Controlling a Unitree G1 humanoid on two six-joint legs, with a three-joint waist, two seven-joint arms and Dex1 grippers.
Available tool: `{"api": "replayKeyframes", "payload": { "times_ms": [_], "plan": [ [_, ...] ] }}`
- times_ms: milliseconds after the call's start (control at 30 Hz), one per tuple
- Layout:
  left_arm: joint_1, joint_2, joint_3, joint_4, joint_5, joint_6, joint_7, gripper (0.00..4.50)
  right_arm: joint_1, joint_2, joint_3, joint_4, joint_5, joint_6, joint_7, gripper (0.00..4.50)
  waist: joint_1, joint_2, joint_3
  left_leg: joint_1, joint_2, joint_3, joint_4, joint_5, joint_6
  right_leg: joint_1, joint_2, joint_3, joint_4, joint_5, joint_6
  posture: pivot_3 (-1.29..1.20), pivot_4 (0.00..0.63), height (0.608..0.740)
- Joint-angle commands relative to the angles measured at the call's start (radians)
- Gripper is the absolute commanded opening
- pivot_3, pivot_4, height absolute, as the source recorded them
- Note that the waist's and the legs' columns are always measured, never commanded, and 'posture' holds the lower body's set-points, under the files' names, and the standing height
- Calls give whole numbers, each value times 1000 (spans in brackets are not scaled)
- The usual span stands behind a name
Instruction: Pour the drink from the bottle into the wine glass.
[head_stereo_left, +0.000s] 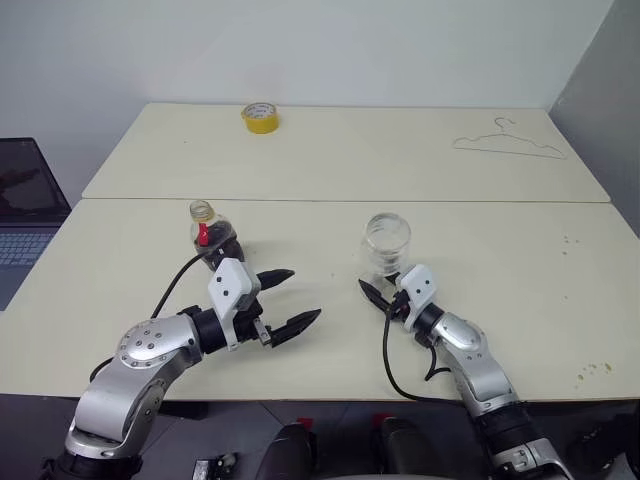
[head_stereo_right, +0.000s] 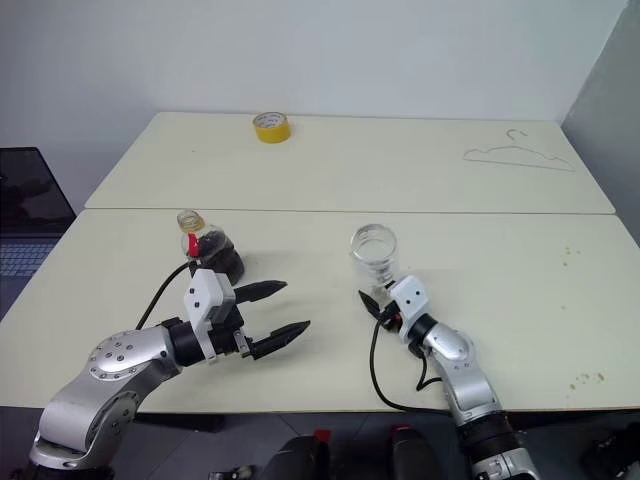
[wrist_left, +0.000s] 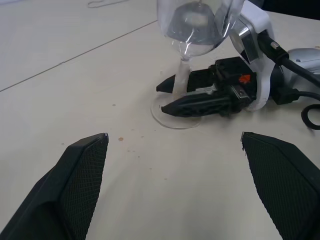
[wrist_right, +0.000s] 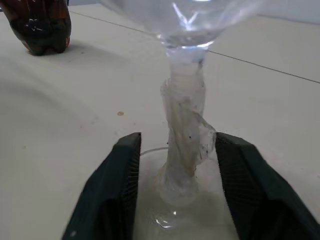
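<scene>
On the matte cream table (head_stereo_left: 520, 290), right fingers (wrist_right: 112, 195) spread round the wine glass (head_stereo_left: 386, 243) stem (left fingers (head_stereo_left: 295, 324) splayed).

Two cream tabletops (head_stereo_left: 520, 290) stand pushed together, a straight seam running left to right between the near one and the far one. On the far tabletop, near its far edge and left of the middle, a yellow tape roll (head_stereo_left: 260, 117) lies flat. Well apart from it, toward the far right corner, a thin wire clothes hanger (head_stereo_left: 508, 146) lies flat with its hook pointing away. A few small specks and yellowish stains (head_stereo_left: 592, 371) mark the near tabletop close to its right edge. Off the left side, beyond the tabletop, part of an open laptop (head_stereo_left: 22, 215) shows, screen dark and keyboard pale. A plain white wall (head_stereo_left: 330, 45) rises behind the far tabletop.
</scene>
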Motion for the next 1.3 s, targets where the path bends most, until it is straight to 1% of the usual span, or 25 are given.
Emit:
{"api": "replayKeyframes", "payload": {
  "times_ms": [33,100,133,267,433,633,767,900,1033,1100,1200,1300],
  "plan": [
    [-1,-8,2,-7,4,-30,-3,4500,18,-16,-1,-19,-6,22,6,3681,0,0,0,0,0,0,0,0,0,0,0,0,0,0,0,0,150,740],
    [2,-11,2,-4,10,-36,-1,4500,23,-21,-2,-30,-3,30,9,4384,0,0,0,0,0,0,0,0,0,0,0,0,0,0,0,0,150,740],
    [3,-12,1,-2,13,-39,-1,4500,28,-24,-4,-41,2,37,12,4480,0,0,0,0,0,0,0,0,0,0,0,0,0,0,0,0,150,740],
    [6,-24,1,5,25,-44,16,4500,78,-74,-16,-141,24,81,44,4480,3,0,0,0,0,0,0,0,0,0,0,0,0,0,0,0,150,740],
    [8,-44,6,15,24,-41,34,4500,181,-154,-62,-338,99,135,88,4480,3,0,0,-1,0,0,0,0,0,0,0,0,0,0,0,0,150,740],
    [33,-97,26,29,55,-69,103,4500,287,-258,-117,-571,209,233,147,4480,1,1,0,-1,0,-1,0,0,0,0,0,0,-1,0,0,0,150,740],
    [88,-152,74,45,96,-139,184,4500,331,-339,-200,-743,369,380,171,4480,2,1,0,-1,0,-1,0,0,1,0,-1,0,-1,0,0,0,150,740],
    [171,-205,116,30,138,-192,265,4500,334,-411,-246,-836,478,493,182,4480,3,0,0,-1,0,-1,0,0,1,1,0,-1,-1,0,0,0,150,740],
    [230,-241,135,15,152,-219,311,4500,319,-452,-250,-883,544,559,188,4480,6,0,0,-1,0,-2,0,0,1,2,-1,-1,-2,0,1,0,150,740],
    [237,-259,159,25,166,-234,347,4500,306,-463,-244,-901,573,584,191,4480,7,0,1,-1,0,-2,0,0,1,3,-1,-1,-2,0,1,0,150,740],
    [217,-262,186,42,227,-290,398,4500,279,-469,-236,-912,603,604,193,4480,8,0,1,0,0,-2,0,0,1,3,-1,-2,-2,0,1,0,150,740],
    [196,-261,215,67,237,-296,424,4500,254,-469,-227,-916,617,619,188,4480,10,0,0,0,0,-2,0,0,1,3,-1,-2,-2,0,1,0,150,740]
  ]
}}
